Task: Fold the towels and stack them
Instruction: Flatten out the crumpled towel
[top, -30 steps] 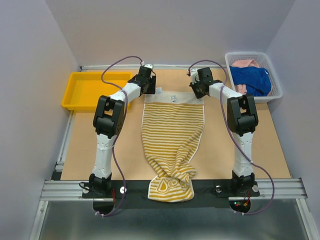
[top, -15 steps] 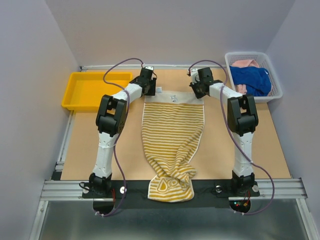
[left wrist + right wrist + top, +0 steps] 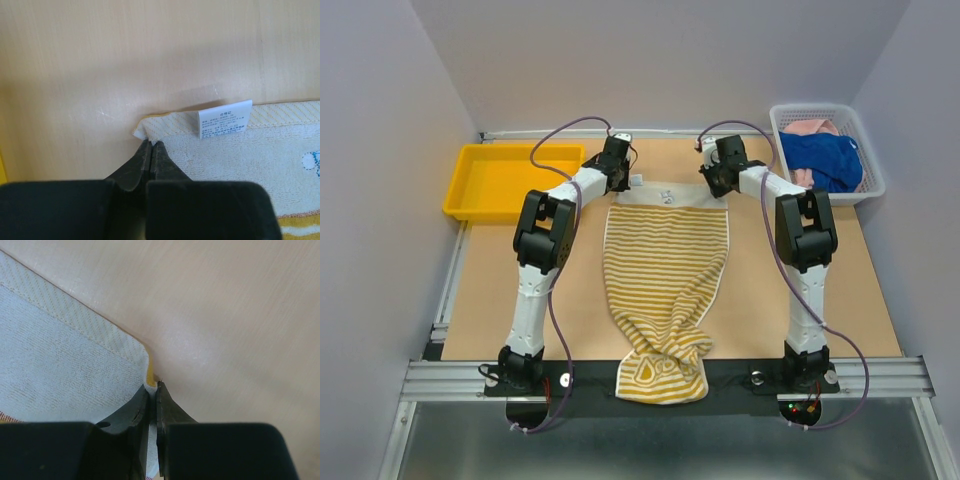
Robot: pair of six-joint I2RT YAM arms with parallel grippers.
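Top external: clamped tight onto both far corners of striped towel (image 3: 665,262) with left end effector (image 3: 619,187) and right end effector (image 3: 720,187).

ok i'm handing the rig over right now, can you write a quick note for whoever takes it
Grippers: the left gripper is shut on the far left corner of the striped towel, beside its white label. The right gripper is shut on the far right corner.
Things: the striped towel lies lengthwise on the table, far end flat, near end bunched over the near edge. The blue towel and pink towel sit crumpled in the white basket, far right.
Done: nothing folded or stacked.
Left: fold the striped towel, then the other two, and stack all three.
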